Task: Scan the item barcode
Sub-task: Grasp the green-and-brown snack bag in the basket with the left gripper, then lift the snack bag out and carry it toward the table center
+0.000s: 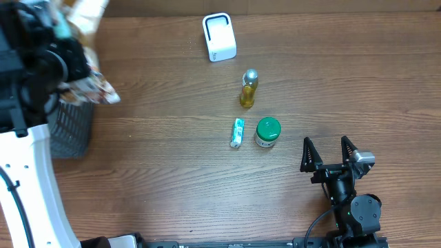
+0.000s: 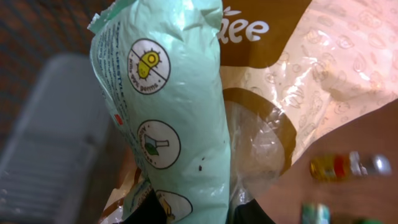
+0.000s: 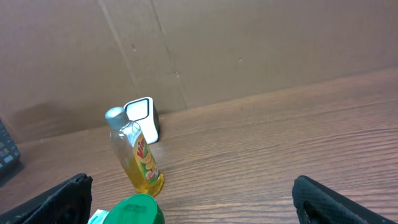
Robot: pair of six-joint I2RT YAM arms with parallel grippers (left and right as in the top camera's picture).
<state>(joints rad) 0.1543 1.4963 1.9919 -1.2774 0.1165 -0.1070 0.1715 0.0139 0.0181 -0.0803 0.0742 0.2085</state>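
Observation:
My left gripper [image 2: 199,214] is shut on two crinkly packets, one mint green and the other brown and beige. The packets fill the left wrist view. In the overhead view that gripper [image 1: 63,52] holds the packets [image 1: 93,88] at the far left, above a dark mesh basket [image 1: 69,131]. A white scanner [image 1: 219,36] stands at the back centre, well away from the packets. My right gripper [image 1: 329,153] rests at the front right, open and holding nothing, and its black fingers [image 3: 62,199] sit wide apart.
A yellow bottle with a silver cap [image 1: 249,88] stands mid-table. In front of it are a green-lidded jar [image 1: 267,131] and a small teal tube [image 1: 237,132]. The right wrist view shows the bottle [image 3: 137,155], the scanner [image 3: 144,118] and a cardboard wall behind.

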